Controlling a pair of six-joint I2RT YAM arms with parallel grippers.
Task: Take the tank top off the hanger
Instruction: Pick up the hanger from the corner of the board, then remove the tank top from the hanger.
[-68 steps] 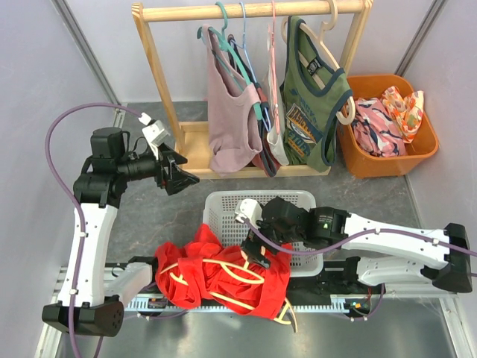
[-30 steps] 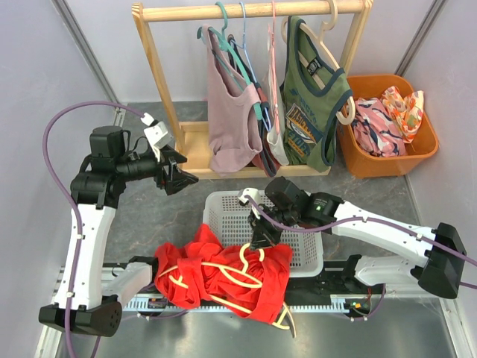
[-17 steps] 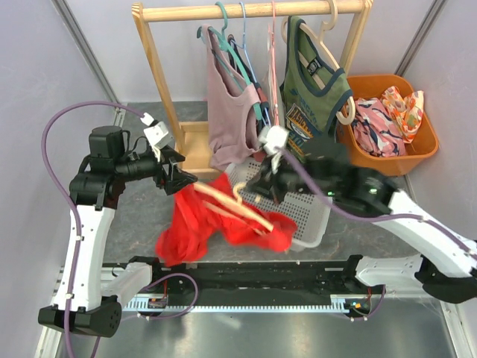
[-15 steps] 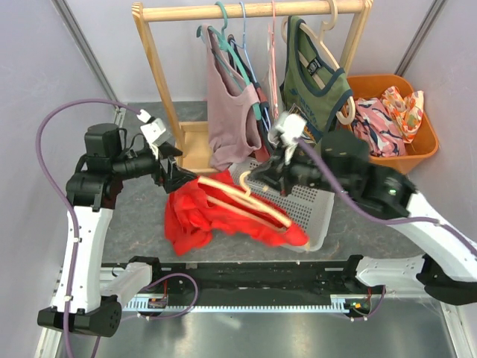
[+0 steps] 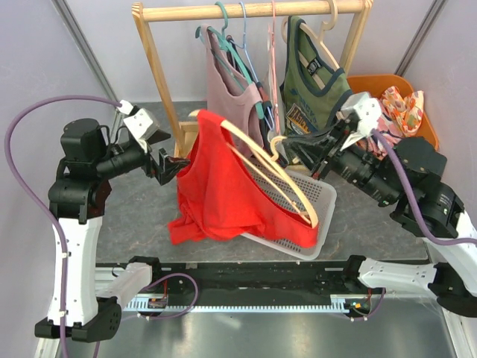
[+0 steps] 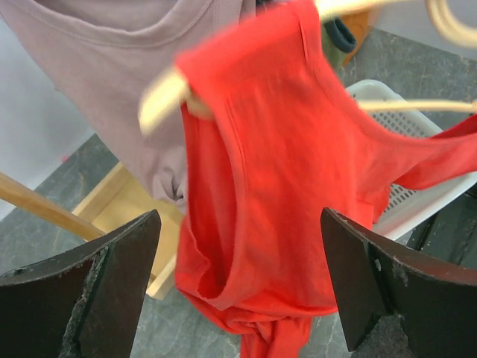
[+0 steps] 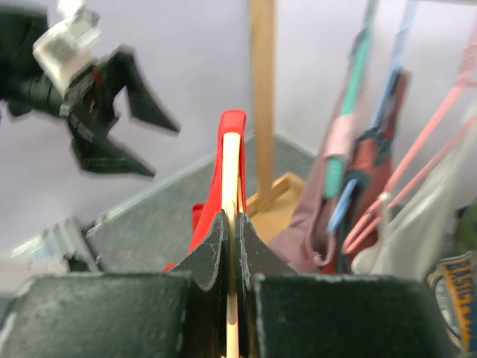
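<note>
A red tank top [image 5: 223,186] hangs on a pale wooden hanger [image 5: 261,160], lifted above the table in front of the rack. My right gripper [image 5: 292,148] is shut on the hanger at its hook; in the right wrist view the hanger's hook is pinched between the shut jaws [image 7: 232,224], with a red strap [image 7: 232,119] over the bar beyond. My left gripper [image 5: 173,170] is open, just left of the garment and pointing at it. In the left wrist view the tank top [image 6: 276,171] hangs between and beyond the wide-open gripper [image 6: 238,224], untouched. The hanger's end [image 6: 160,104] pokes out at the shoulder.
A wooden clothes rack [image 5: 253,10] at the back carries a pink top [image 5: 227,112], a green top [image 5: 313,104] and other hangers. A white basket [image 5: 320,198] sits tilted under the hanger. An orange bin [image 5: 417,149] of clothes stands at the right.
My right gripper has raised the hanger and red tank top from the near edge up over the basket. The left gripper has opened wider and now faces the garment.
</note>
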